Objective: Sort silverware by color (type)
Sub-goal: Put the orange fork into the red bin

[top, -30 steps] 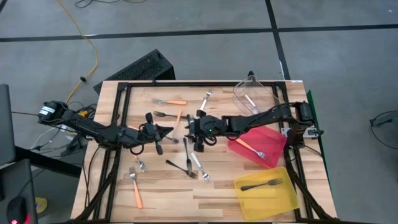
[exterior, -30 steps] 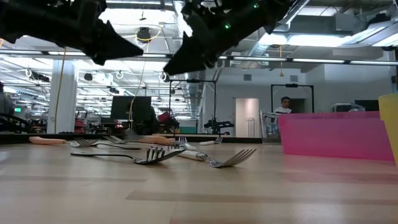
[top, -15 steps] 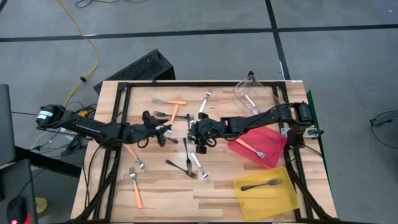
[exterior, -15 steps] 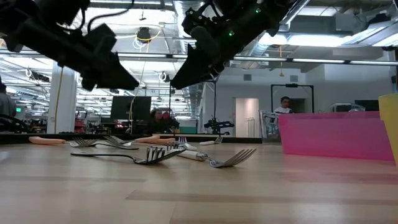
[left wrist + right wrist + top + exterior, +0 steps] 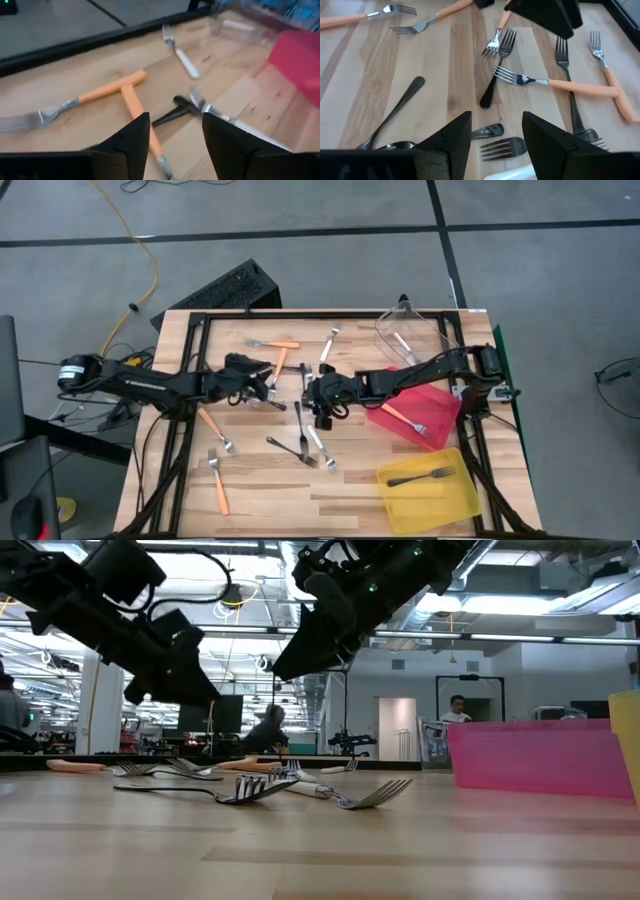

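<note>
1. the silverware lies loose over the wooden table: an orange-handled fork near the far edge, another orange-handled one just under it, a pale fork beside them, a black fork and a silver fork nearer the middle, and two more orange-handled forks toward the near left.
2. some pieces already sit in bins: one orange-handled fork in the red bin, one black fork in the yellow bin, and a pale piece in the clear bin (hard to make out through the plastic).
3. the left gripper hangs above the forks left of centre, fingers spread with nothing between them; its wrist view looks down on two orange handles crossing in a t.
4. the right gripper hangs over the middle pile, facing the left one, fingers apart and empty, a black fork ahead of it.
</note>
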`<action>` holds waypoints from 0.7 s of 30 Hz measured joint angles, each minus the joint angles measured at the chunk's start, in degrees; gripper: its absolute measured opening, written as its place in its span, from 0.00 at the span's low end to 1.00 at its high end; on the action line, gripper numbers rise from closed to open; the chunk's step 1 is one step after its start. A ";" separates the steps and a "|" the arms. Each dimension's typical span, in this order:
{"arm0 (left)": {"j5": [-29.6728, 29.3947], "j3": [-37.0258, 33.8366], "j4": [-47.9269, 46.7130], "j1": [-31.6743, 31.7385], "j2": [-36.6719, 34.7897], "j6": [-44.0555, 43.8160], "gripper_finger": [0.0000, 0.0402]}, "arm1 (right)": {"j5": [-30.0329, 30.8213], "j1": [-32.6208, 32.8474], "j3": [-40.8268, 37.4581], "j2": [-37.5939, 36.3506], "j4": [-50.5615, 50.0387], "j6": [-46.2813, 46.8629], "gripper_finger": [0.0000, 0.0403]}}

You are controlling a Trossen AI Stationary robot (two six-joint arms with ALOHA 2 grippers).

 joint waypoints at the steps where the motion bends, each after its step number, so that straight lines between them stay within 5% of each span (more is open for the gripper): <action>1: -0.03 0.27 0.16 0.08 1.60 -0.02 0.41 | 0.00 0.00 0.00 0.00 0.00 0.00 0.49; 21: -1.83 7.68 3.07 1.81 29.46 -5.25 0.41 | 0.00 0.00 0.00 0.00 -1.59 0.43 0.49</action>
